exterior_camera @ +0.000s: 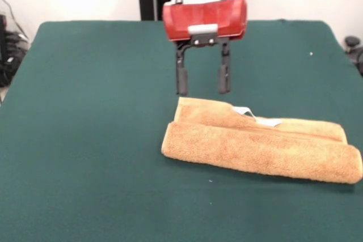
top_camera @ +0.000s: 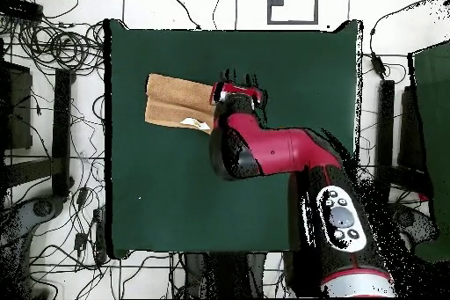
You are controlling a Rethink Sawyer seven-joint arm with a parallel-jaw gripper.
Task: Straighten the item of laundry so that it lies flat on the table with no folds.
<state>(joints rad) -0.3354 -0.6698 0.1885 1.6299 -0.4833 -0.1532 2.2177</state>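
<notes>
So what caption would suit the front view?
Open hand above one end of a folded towel on the green table.

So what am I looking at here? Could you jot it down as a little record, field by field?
cloth: orange-tan towel, folded over itself into a long strip, not flat
tag: small white tag showing on the towel's upper layer
surface: dark green table
claw: claw open, two dark fingers pointing down
claw position: above the towel's end, holding nothing
arm: red and black arm reaching across the table
task state: towel not yet spread out
</notes>
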